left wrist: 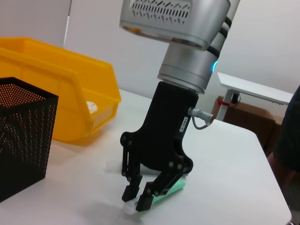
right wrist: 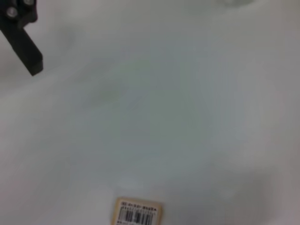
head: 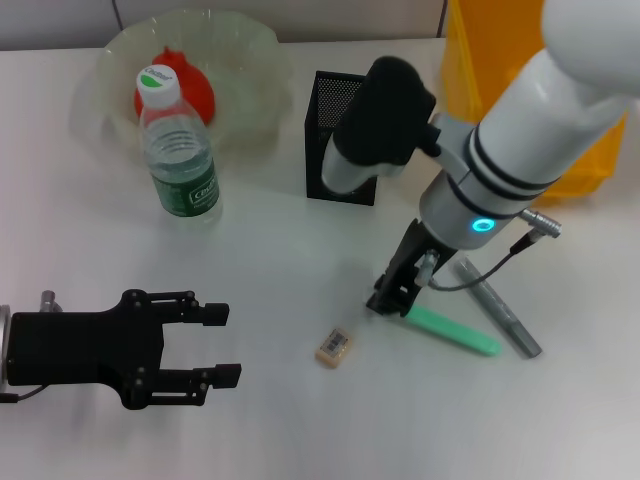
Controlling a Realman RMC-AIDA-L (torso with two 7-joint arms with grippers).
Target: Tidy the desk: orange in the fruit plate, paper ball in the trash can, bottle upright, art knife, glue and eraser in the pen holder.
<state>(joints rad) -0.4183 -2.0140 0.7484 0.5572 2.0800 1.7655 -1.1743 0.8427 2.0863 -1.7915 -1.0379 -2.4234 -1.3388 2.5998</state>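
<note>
My right gripper (head: 390,303) (left wrist: 137,200) reaches down to the desk (head: 260,260), its fingers closed on the near end of a green stick (head: 455,332) (left wrist: 172,187) that lies flat. A grey pen-shaped tool (head: 500,306) lies beside it; which is the art knife and which the glue I cannot tell. The eraser (head: 333,345) (right wrist: 138,213) lies loose to the left. The orange (head: 190,92) sits in the fruit plate (head: 250,60). The bottle (head: 180,150) stands upright. A white wad, the paper ball (left wrist: 92,108), is in the trash can (head: 480,60) (left wrist: 56,84). My left gripper (head: 225,345) rests open at the front left.
The pen holder (head: 345,135) (left wrist: 21,140) stands behind the right gripper, between the fruit plate and the trash can. The right forearm (head: 520,140) slants over the desk's right side, partly covering the trash can. Another white table (left wrist: 255,89) stands beyond the desk's edge.
</note>
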